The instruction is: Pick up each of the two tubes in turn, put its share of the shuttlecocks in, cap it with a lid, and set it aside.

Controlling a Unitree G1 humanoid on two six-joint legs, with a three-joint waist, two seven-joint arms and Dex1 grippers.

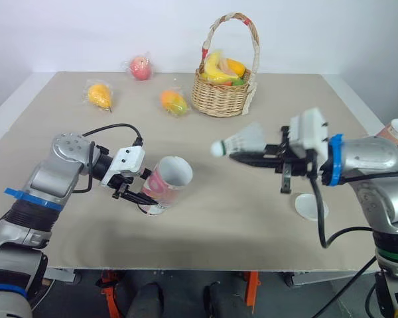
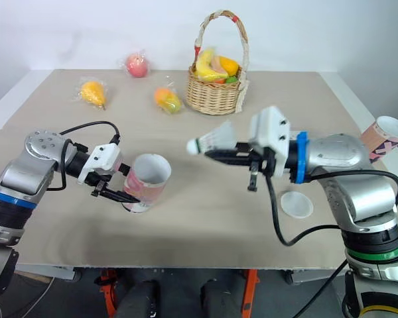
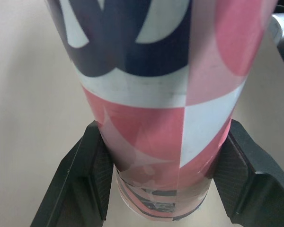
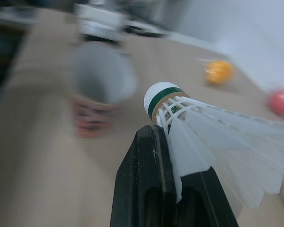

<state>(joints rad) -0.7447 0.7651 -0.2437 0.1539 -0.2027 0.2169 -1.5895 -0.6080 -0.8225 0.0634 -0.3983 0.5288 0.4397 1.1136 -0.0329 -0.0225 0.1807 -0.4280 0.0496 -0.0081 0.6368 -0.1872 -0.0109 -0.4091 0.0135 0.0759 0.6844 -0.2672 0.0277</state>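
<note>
My left gripper is shut on a pink, white and navy patterned tube, held tilted above the table with its open mouth toward the right; the wrist view shows both fingers pressed on the tube. My right gripper is shut on a white shuttlecock, cork tip pointing left at the tube's mouth, a short gap away. In the right wrist view the shuttlecock sits in front of the tube's opening. A second tube stands at the far right edge. A white lid lies on the table.
A wicker basket of fruit stands at the back centre. A wrapped apple, an orange pear-shaped fruit and another wrapped fruit lie at the back left. The table's front edge runs below both arms.
</note>
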